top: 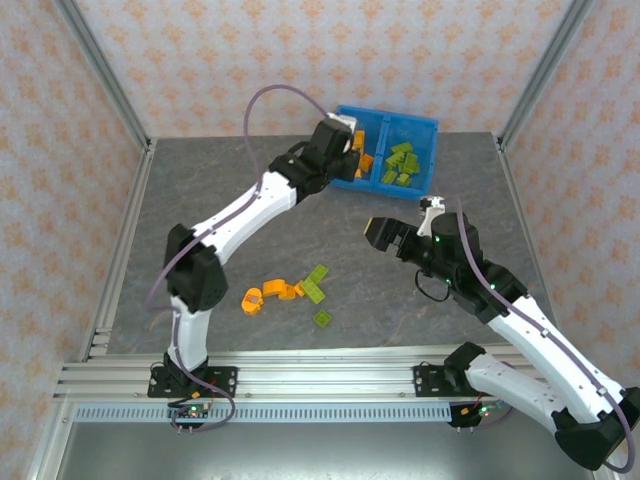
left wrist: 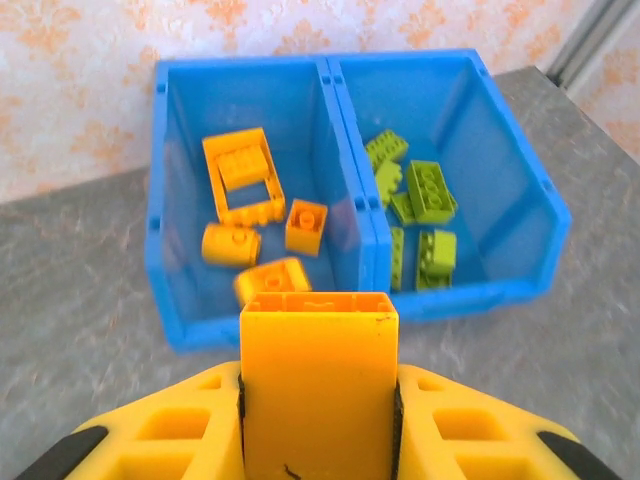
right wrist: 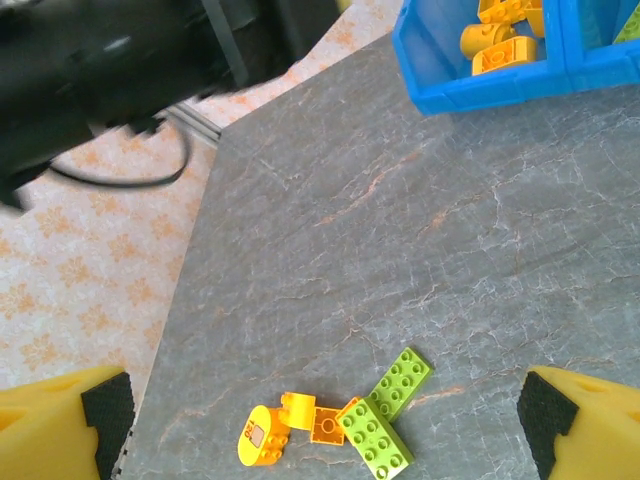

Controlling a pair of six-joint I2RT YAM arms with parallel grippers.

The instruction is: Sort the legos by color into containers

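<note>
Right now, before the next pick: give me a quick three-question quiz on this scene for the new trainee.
1. True or false: the left gripper is shut on an orange brick.
2. Multiple choice: seen from the top view, in which compartment of the blue bin do the lime green legos lie? A: left. B: right. C: both.
3. Fill in: the right gripper hovers with its jaws ___ above a bare part of the table.

Key: 1 true; 2 B; 3 open.

No legible text or numbers, small printed patch on round orange lego (right wrist: pixel 262 440), too blurred to read
</note>
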